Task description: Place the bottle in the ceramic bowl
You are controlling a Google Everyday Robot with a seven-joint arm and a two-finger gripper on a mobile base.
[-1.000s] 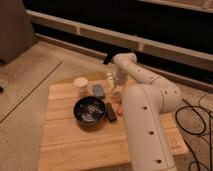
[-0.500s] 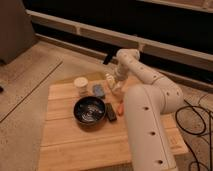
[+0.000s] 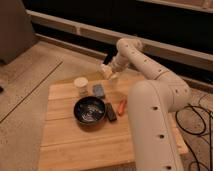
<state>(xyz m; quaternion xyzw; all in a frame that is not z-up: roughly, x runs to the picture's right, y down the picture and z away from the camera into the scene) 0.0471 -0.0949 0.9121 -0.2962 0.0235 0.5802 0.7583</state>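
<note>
Tool point(image 3: 107, 70), grip unclear, hovers near jar point(image 3: 81, 84); black block point(image 3: 111, 112) sits beside ceramic bowl point(image 3: 79, 116).

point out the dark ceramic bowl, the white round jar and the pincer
Glossy dark round ceramic bowl point(image 3: 76, 110): camera view, left rim.
Squat white round jar point(image 3: 81, 86): camera view, its side.
Pincer point(image 3: 108, 71): camera view, its tip, near the wooden table's point(image 3: 75, 145) far edge.

The arm point(image 3: 156, 117) is presenting thick glossy white tubular segments with rounded joints and small dark dots along the casing, tapering to a pale hand point(image 3: 108, 70) hanging over the far edge of the desk point(image 3: 65, 146).
</note>
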